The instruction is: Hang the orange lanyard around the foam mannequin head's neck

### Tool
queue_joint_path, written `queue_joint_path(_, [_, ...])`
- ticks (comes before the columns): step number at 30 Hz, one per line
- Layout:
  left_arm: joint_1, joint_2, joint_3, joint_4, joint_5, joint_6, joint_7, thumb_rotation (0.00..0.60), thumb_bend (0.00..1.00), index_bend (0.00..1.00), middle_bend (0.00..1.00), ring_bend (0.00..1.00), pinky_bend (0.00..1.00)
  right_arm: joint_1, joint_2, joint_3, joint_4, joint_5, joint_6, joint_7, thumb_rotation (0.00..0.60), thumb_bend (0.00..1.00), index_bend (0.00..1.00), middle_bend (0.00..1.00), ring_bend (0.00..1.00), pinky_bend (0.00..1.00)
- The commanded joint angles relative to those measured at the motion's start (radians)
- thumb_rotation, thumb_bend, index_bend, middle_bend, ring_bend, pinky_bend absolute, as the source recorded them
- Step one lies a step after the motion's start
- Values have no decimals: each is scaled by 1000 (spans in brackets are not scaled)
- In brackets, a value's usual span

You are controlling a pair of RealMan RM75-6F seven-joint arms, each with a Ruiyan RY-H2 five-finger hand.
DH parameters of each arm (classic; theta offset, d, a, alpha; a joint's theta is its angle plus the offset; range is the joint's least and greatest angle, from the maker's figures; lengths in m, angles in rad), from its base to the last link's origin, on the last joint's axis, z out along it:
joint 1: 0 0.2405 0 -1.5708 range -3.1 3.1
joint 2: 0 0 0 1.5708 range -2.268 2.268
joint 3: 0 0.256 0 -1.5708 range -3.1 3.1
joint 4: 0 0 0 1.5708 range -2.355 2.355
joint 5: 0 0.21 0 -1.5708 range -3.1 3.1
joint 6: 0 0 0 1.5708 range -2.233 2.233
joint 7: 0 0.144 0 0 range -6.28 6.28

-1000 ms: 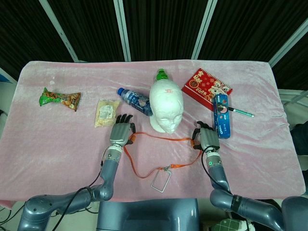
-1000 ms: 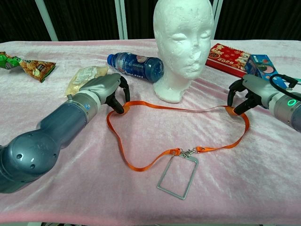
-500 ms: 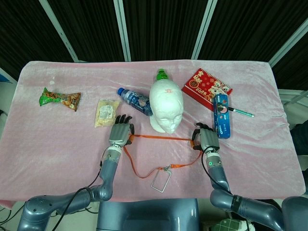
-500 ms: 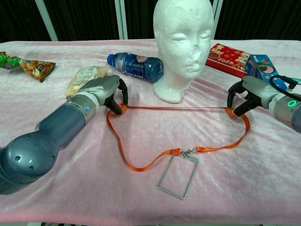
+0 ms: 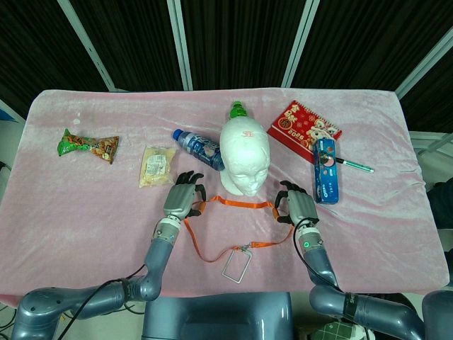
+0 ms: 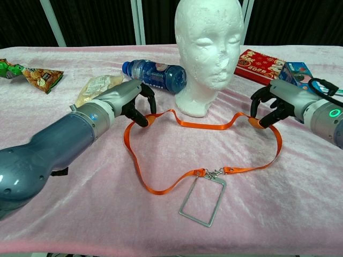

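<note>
The white foam mannequin head (image 5: 243,157) (image 6: 207,49) stands upright mid-table. In front of its base runs the orange lanyard (image 5: 233,204) (image 6: 201,122), and the strap between my hands sags in a loose wave. My left hand (image 5: 182,200) (image 6: 130,100) pinches one end of that stretch, left of the head. At the right end, my right hand (image 5: 295,206) (image 6: 276,100) pinches the strap. The rest of the loop trails toward me to a metal clip and a clear badge holder (image 5: 236,264) (image 6: 202,199) lying flat on the pink cloth.
A blue water bottle (image 5: 199,148) lies just left of the head, with a green-capped bottle (image 5: 238,110) behind it. A snack pouch (image 5: 156,165) and a green packet (image 5: 88,145) sit at the left. A red booklet (image 5: 303,127), blue case (image 5: 325,170) and pen (image 5: 356,165) are at the right.
Both hands have moved inward toward the mannequin head while holding the lanyard. The strap between them, taut half a second ago, now hangs slack and wavy.
</note>
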Motion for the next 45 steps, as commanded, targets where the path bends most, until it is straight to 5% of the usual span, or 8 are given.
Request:
queue_joint_path(1, [49,75,35,-102,65,31,-49,600,479,599,144,0,0,-39,56,-12,-93,-59,44,31,600,508,789,160,153,167])
queue_joint_path(11, [142,302,130,-400,255,101,-124,600,471,607,151,0,0,-164,245,-46,-349,-251,161,156,600,507,790,160,162,167])
queue_joint_path(20, [172,411,93,-528,338,178,-196,600,466,604,154,0,0,-214,386,-20,-493,-376,226,221,600,507,790,160,162,167])
queue_joint_path(28, [143,423,6,-533,331,191,-266,600,460,601,154,0,0,-169,472,61,-552,-344,193,207,600,507,790,160,163,173])
queue_joint_path(45, [38,333,-120,-340,300,185,-406,600,439,604,157,0,0,11,560,215,-510,-49,0,206,600,508,790,161,163,173])
